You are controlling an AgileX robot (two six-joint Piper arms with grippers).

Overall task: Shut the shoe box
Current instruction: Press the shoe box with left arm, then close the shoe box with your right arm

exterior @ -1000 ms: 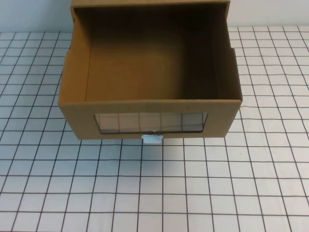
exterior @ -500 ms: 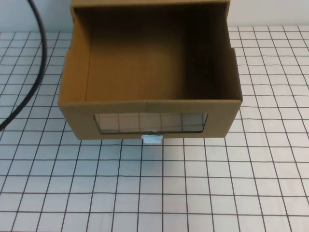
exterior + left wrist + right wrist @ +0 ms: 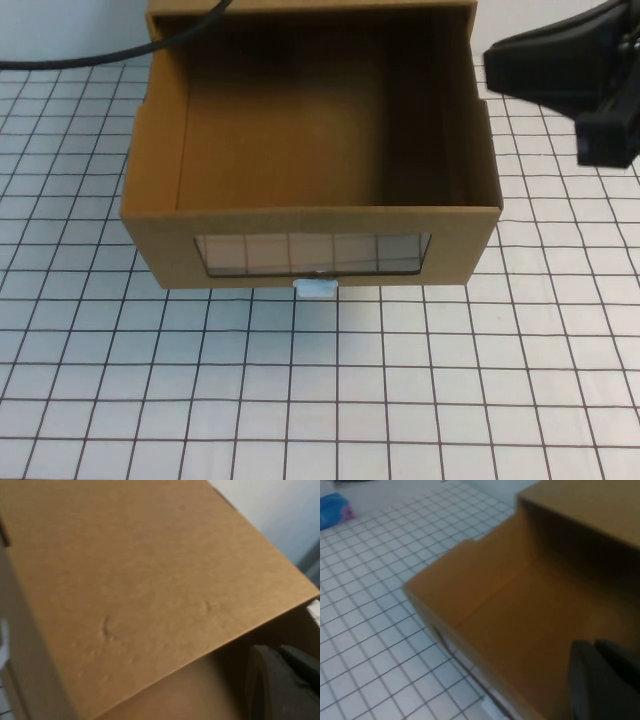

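Note:
The shoe box (image 3: 310,225) is a brown cardboard drawer, pulled out toward the table's front and empty inside. Its front has a clear window (image 3: 312,253) with a small white tab (image 3: 316,289) below it. The drawer's rear sits in the cardboard sleeve (image 3: 310,6) at the back. My right arm (image 3: 575,75) hovers at the box's right rear. My right gripper (image 3: 600,680) is shut and empty over the open drawer (image 3: 510,610). My left gripper (image 3: 280,680) is shut and empty, just past the edge of the sleeve's top (image 3: 140,580). The high view does not show it.
The table is white with a black grid (image 3: 320,400). A black cable (image 3: 100,55) runs across the back left to the sleeve's top. A blue object (image 3: 335,510) lies far off on the table in the right wrist view.
My right arm has come into the high view at the back right. The black cable has swung from the left side up to the back left. The box has not moved.

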